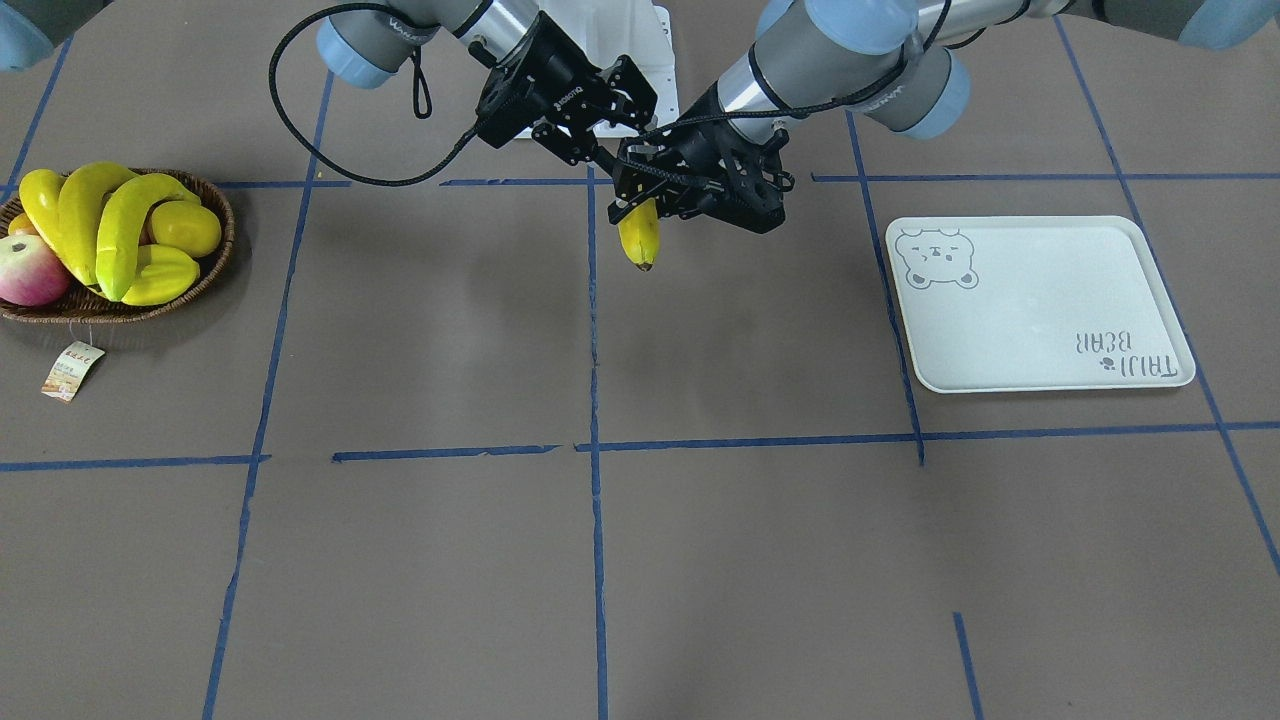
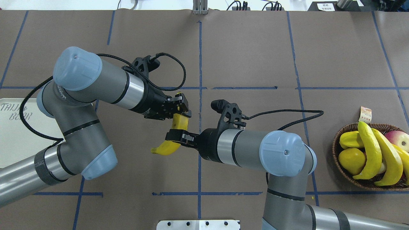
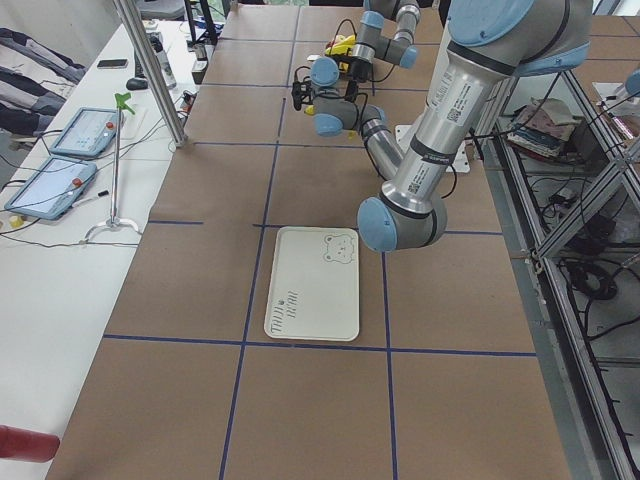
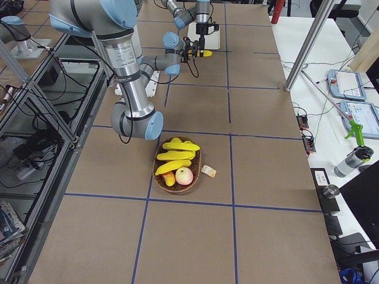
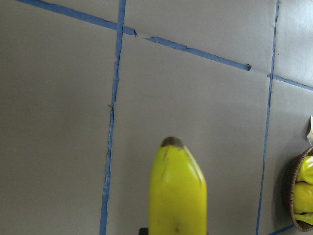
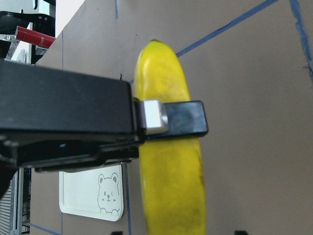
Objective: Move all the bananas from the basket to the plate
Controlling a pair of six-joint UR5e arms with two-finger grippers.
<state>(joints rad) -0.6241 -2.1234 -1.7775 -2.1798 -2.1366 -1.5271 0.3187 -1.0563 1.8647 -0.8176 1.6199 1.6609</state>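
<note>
At the middle of the overhead view, 1 banana (image 2: 174, 135) hangs above the tabletop (image 2: 255, 48) between the 2 hands. The left hand (image 2: 179, 112) is clamped on the banana's upper part; in the left wrist view the fruit juts out from the bottom edge with its dark tip forward. The right hand (image 2: 176, 136) comes from the right of the overhead view with its fingers (image 6: 171, 117) open around the banana's middle, 1 finger seen across the yellow skin in the right wrist view. In the front-facing view the banana points down, below the 2 black hands at upper centre. The left arm reaches in from the lower left of the overhead view, elbow bent, forearm angled toward centre; the right arm rises from the lower right and stretches leftward, nearly level. 3 more bananas (image 1: 95, 225) lie in the wicker basket (image 1: 215, 262) at the left edge of the front-facing view, with other fruit and a paper tag (image 1: 72, 369) on a string. The cream bear-print plate (image 1: 1050, 320) sits at the right of that view, well apart from the basket. The tabletop is brown with blue tape lines (image 1: 594, 500); benches with tablets (image 3: 65, 160) flank it in the side views.
</note>
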